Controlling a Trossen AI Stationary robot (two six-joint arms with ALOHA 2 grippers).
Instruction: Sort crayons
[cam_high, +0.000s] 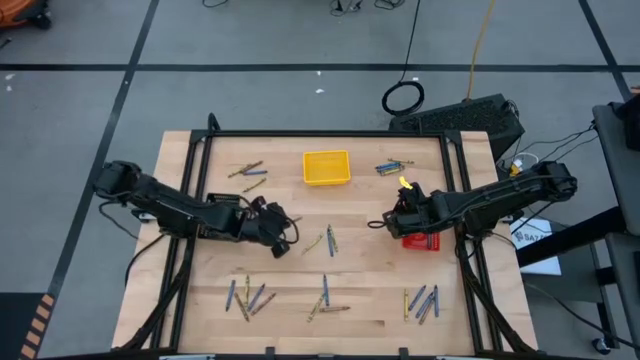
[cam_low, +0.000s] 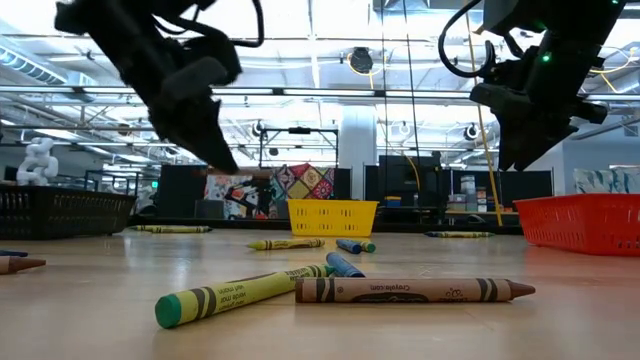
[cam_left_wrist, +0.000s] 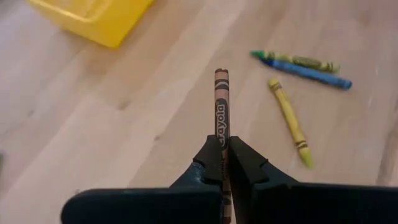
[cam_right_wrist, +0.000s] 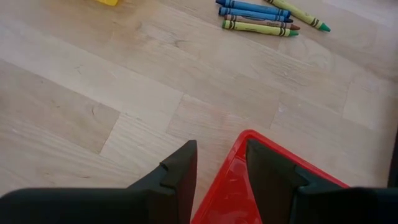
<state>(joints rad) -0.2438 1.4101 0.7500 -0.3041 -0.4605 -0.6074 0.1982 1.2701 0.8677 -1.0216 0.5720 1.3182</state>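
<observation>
My left gripper (cam_high: 283, 243) hangs over the table's middle left, shut on a brown crayon (cam_left_wrist: 221, 102). Loose crayons lie flat in small groups: a yellow, blue and green one (cam_left_wrist: 298, 74) ahead of it, others at the far left (cam_high: 247, 172), far right (cam_high: 392, 166) and along the near edge (cam_high: 325, 297). My right gripper (cam_right_wrist: 221, 146) stands open above the far-left corner of the red tray (cam_right_wrist: 249, 162). In the low view it (cam_low: 512, 160) is clear of the tray's rim (cam_low: 585, 200). The yellow tray (cam_high: 327, 167) stands at the far middle. My left gripper pinches the brown crayon between its two fingers at the crayon's rear part (cam_left_wrist: 222, 149). The crayon lies along the fingers and sticks out ahead of their tips. The fingers slant down from the table's left. The crayon is lifted clear of the table.
Two crayons (cam_low: 340, 290) lie close before the low camera. A few loose crayons lie between the two grippers (cam_high: 340, 215). The table's black frame rails (cam_high: 330, 133) run along its far edge and sides.
</observation>
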